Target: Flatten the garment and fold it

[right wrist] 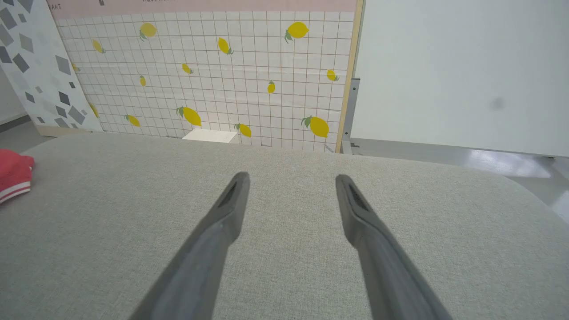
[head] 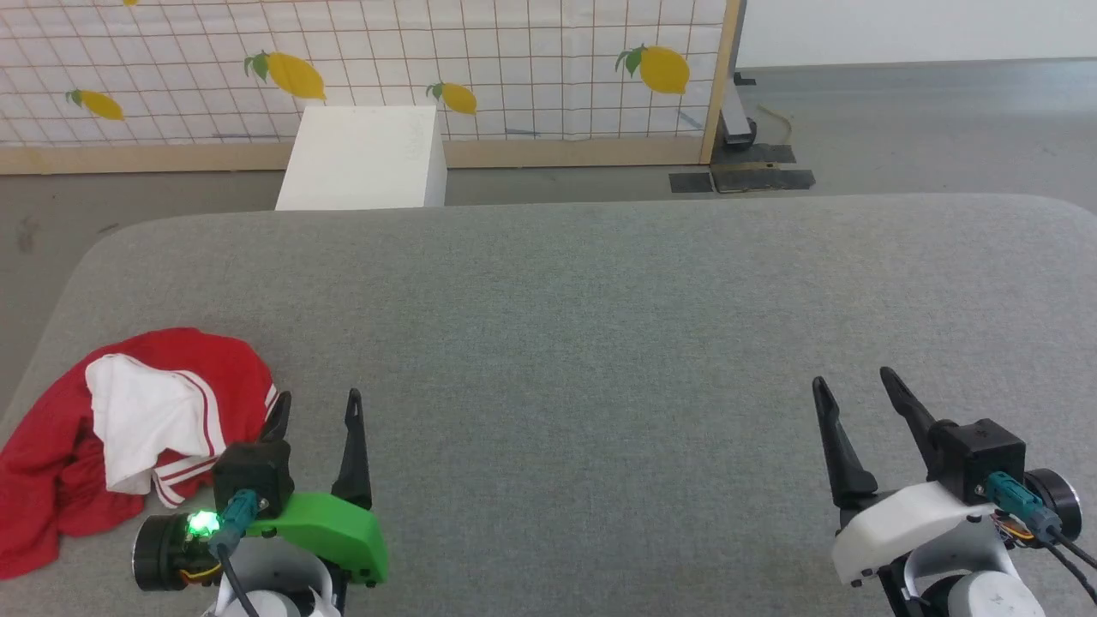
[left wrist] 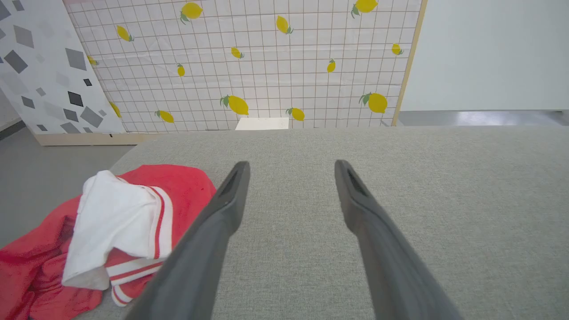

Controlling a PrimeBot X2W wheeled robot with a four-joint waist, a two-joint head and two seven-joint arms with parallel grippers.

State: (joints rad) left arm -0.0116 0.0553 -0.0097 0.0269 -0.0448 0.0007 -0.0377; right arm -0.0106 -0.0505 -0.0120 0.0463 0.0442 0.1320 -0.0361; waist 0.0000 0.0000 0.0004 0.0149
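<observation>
The garment (head: 128,428) lies crumpled in a heap near the front left corner of the grey table (head: 583,326), red cloth with a white sleeve and striped trim on top. In the left wrist view the garment (left wrist: 115,222) sits just left of my fingers, and a small red edge of the garment (right wrist: 13,173) reaches the far left of the right wrist view. My left gripper (head: 317,403) is open beside the heap's right edge, nothing between its fingers. Far to the right, my right gripper (head: 853,377) stands open over bare table.
A white box (head: 364,158) stands on the floor beyond the table's far edge, in front of a lemon-patterned screen (head: 360,68). The table's left edge runs close to the heap. Grey floor (head: 900,128) lies beyond at the right.
</observation>
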